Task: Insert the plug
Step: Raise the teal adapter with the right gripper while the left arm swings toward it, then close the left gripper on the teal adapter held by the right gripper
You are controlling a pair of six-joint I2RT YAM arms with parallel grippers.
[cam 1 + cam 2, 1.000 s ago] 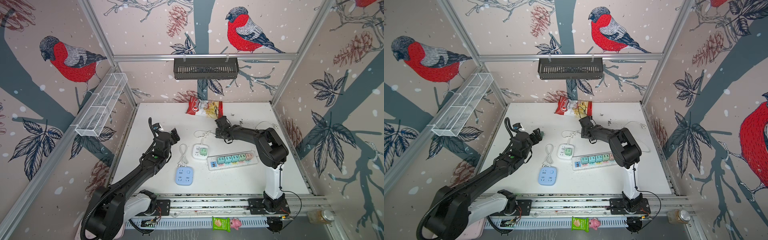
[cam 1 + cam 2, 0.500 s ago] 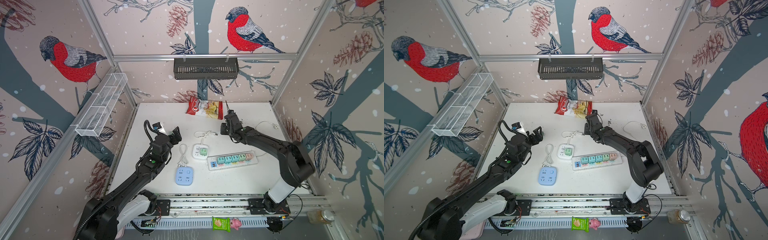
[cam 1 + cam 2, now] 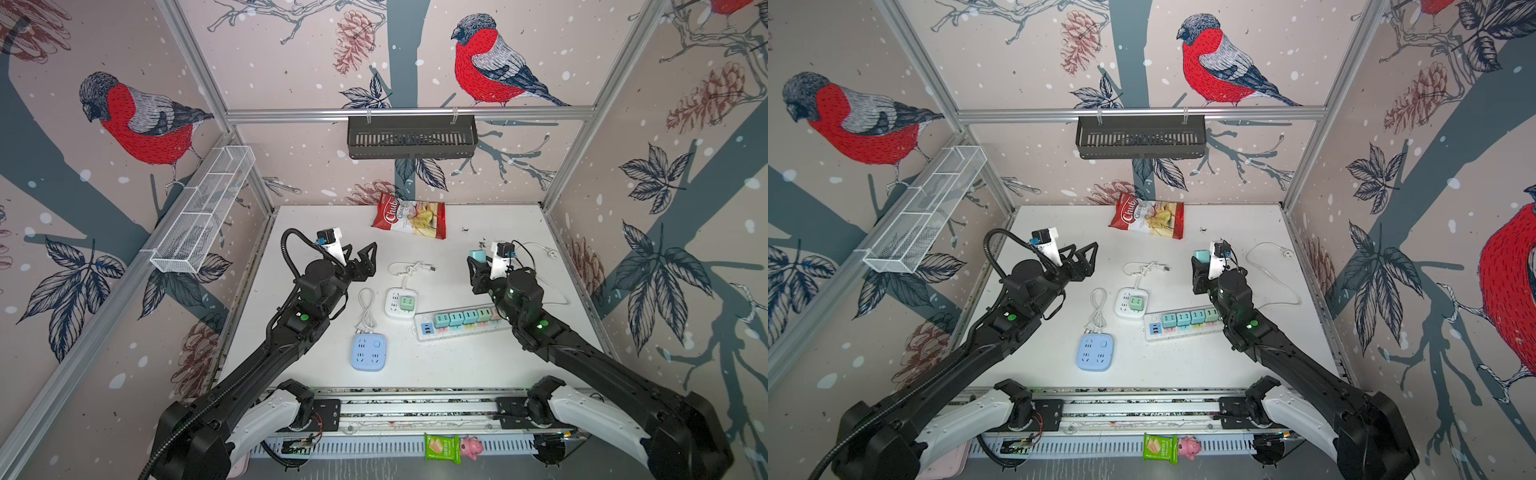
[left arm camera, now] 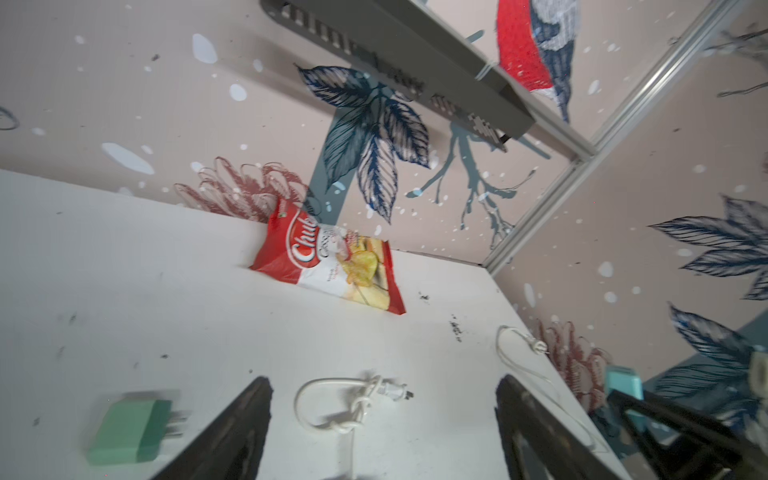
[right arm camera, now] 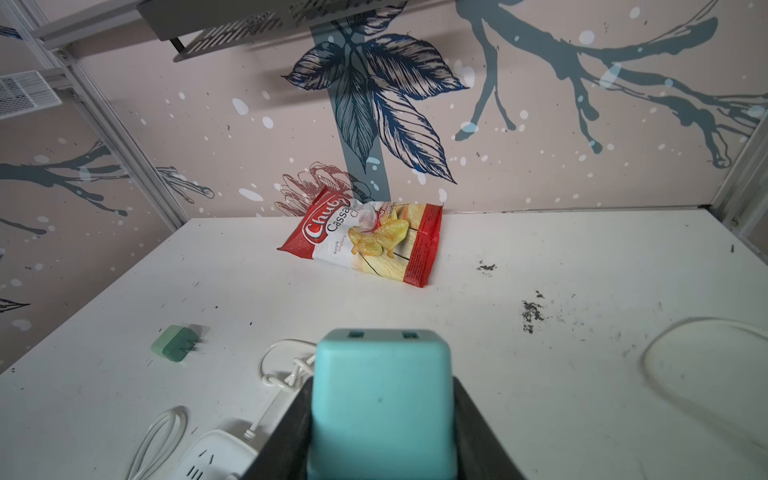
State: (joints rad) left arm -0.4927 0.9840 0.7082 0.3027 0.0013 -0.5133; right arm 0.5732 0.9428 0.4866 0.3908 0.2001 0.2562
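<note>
Right tool [image 5: 380,451] grips teal plug [image 5: 380,395] between its jaws.

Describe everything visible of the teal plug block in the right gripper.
The teal plug block is a matte, plastic-looking cube with rounded corners, two small rectangular slots at its outer end and a tiny dimple mid-face. The right gripper is shut on its two sides, holding it above the white table. Prongs are hidden.

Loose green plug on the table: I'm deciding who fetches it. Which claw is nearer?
Left. The left claw hangs open close beside the loose green plug; the right claw, shut on a teal plug, sits farther off, beyond the coiled white cable.
</note>
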